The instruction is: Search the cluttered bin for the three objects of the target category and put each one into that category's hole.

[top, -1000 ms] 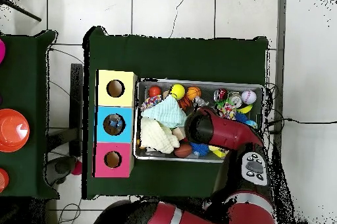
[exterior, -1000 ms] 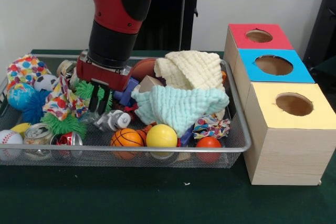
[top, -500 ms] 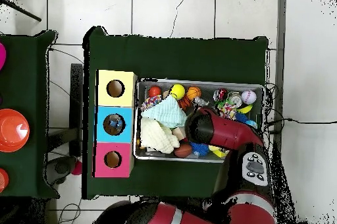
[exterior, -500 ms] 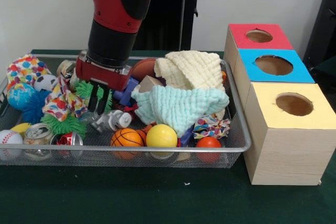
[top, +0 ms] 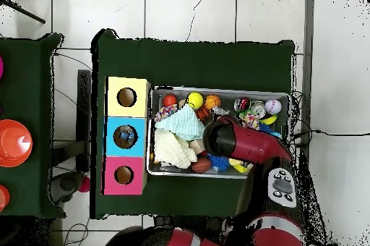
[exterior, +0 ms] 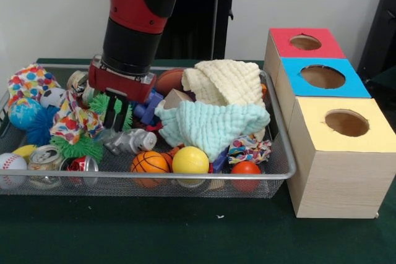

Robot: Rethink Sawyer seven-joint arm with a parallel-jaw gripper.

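The wire bin (exterior: 185,176) holds balls, cloths, cans and toys. My gripper (exterior: 114,127) hangs in its left half, fingers drawn close together on the left end of a silver object (exterior: 131,141), between a green spiky ball (exterior: 77,146) and blue toy pieces (exterior: 147,110). Two cans, one silver (exterior: 44,157) and one red (exterior: 81,165), lie at the front left. Another can (exterior: 77,80) is at the back left. Right of the bin stand the red box (exterior: 281,38), blue box (exterior: 291,69) and yellow box (exterior: 315,112), each with a round hole. In the overhead view the arm (top: 235,140) hides the gripper.
A mint cloth (exterior: 213,125) and a cream cloth (exterior: 226,81) are piled in the bin's right half. A basketball (exterior: 148,164), a yellow ball (exterior: 190,160) and an orange ball (exterior: 245,168) line the front rim. A patterned cloth (exterior: 74,119) lies left of the gripper.
The fingers have closed together on the silver object. The gripper has risen slightly, and the object has shifted a little to the left with it.
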